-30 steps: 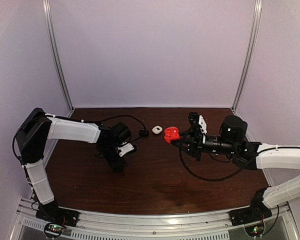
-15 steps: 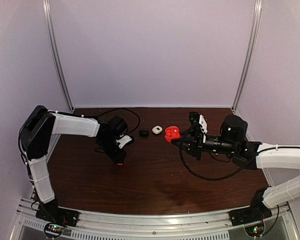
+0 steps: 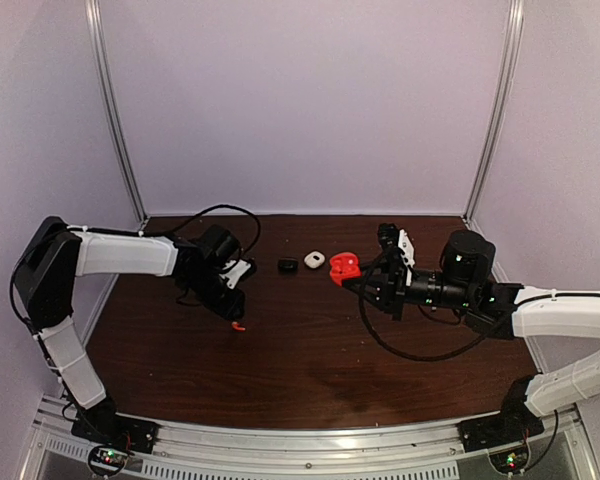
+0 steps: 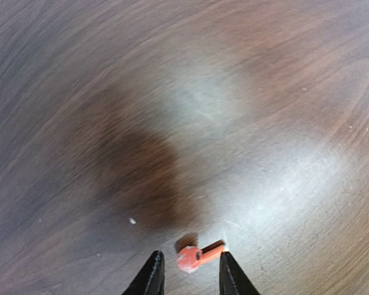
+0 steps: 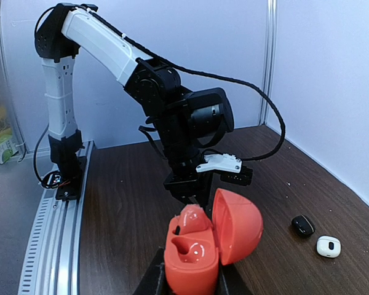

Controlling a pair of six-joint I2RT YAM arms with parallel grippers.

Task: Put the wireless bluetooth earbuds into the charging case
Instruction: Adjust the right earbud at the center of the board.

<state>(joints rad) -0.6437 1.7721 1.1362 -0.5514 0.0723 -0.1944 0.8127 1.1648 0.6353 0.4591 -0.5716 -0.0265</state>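
Note:
A tiny red stemmed earbud (image 4: 190,257) lies on the dark wooden table (image 4: 190,104); from above the earbud (image 3: 238,326) shows just below the left arm's tips. My left gripper (image 4: 190,265) straddles it, jaws narrowed. The stem end meets the right finger (image 4: 229,270) and the left finger (image 4: 151,273) stands a little apart. My right gripper (image 5: 189,281) is shut on the red charging case (image 5: 187,264), held up with its lid (image 5: 240,227) open. One red earbud (image 5: 190,219) sits in the far socket. The near socket is bare. From above, the case (image 3: 342,267) is at mid-table.
A small black closed case (image 3: 287,265) and a white one (image 3: 314,259) lie side by side at the back middle, to the left of the red case. Black cables loop off both arms. Purple walls close in the back and both sides.
The left wrist has swung back and to the left, and its jaws have narrowed around the red earbud on the table. The right arm and its case have not moved.

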